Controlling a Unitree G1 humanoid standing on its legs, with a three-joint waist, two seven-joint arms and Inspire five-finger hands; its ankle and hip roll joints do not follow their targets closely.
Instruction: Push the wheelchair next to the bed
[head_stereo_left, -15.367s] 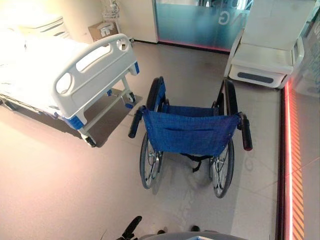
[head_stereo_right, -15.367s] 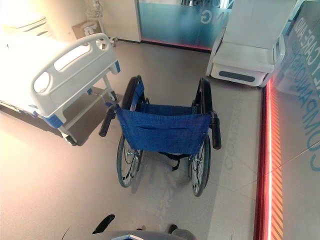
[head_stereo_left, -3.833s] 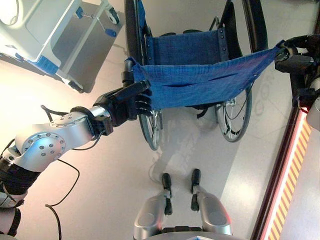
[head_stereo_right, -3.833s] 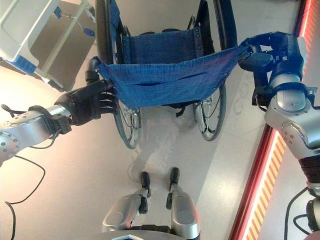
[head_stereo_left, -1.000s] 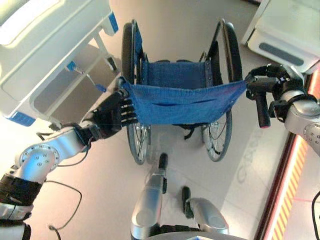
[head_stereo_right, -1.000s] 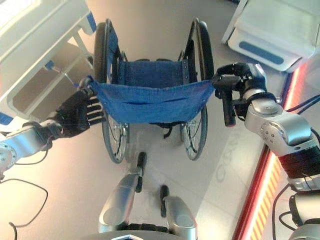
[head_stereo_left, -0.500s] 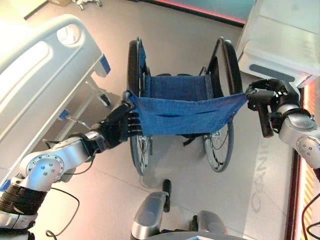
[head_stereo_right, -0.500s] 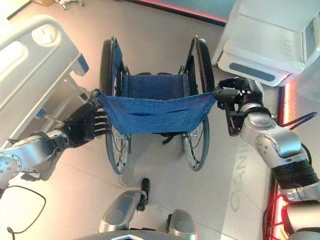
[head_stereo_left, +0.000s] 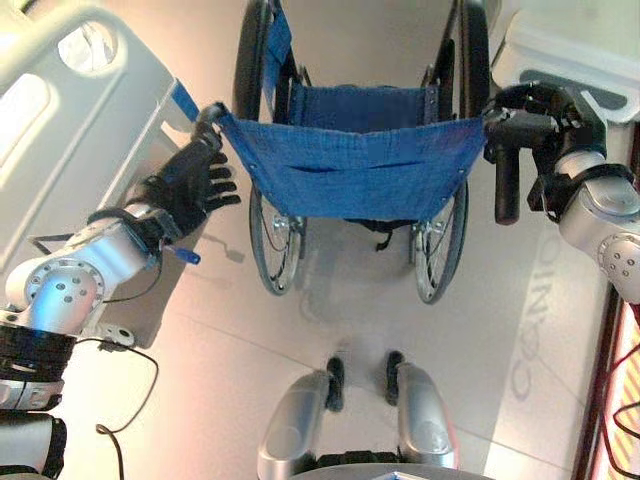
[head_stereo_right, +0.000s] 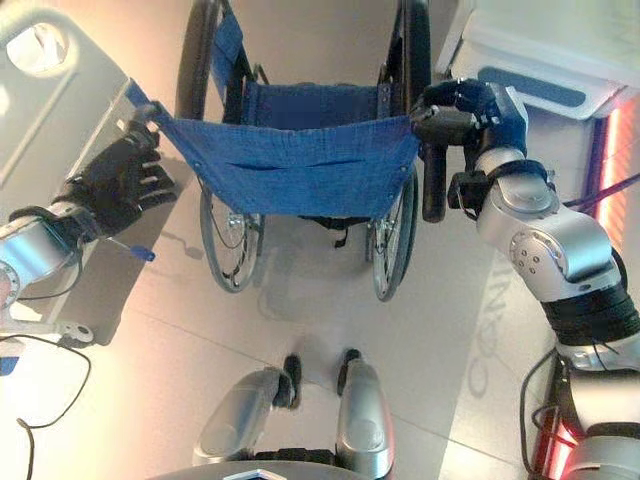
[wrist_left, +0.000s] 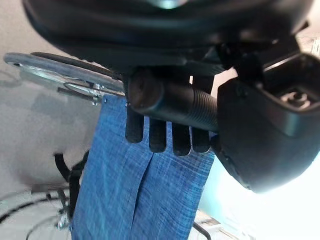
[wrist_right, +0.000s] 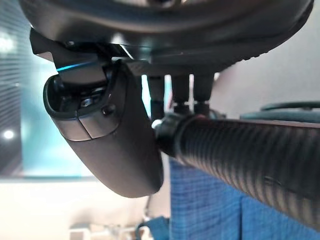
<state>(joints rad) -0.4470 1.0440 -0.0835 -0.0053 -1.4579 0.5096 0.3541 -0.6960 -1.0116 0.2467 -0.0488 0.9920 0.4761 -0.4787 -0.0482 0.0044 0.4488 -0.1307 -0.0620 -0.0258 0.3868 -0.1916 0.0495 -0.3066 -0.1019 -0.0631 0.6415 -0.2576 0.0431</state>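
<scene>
As I look down from the head camera, nearest to me are the wheelchair's (head_stereo_left: 355, 165) two big wheels on the pale floor (head_stereo_left: 230, 380), and above them the blue cloth backrest (head_stereo_left: 350, 165) stretched between its two push handles. My left hand (head_stereo_left: 190, 185) sits at the left handle (wrist_left: 172, 105); in the left wrist view the black ribbed grip lies across the palm, with the thumb on one side and the fingers (wrist_left: 162, 135) hanging fairly straight past the other, over the blue cloth. I see contact with the grip, but the fingers are only loosely bent, not wrapped tight. My right hand (head_stereo_right: 470, 110) is clenched on the right handle (head_stereo_right: 432, 180): the fingers curl over its upper end while the black grip hangs below the fist, and the right wrist view shows the grip (wrist_right: 240, 155) pinned between thumb and fingers. Just left of the wheelchair, close to my left hand, stands the bed's white footboard (head_stereo_left: 60, 120). Farther off, the blue seat (head_stereo_left: 360, 105) lies between the armrests. At far right is a white unit (head_stereo_right: 560, 50) near the right armrest.
</scene>
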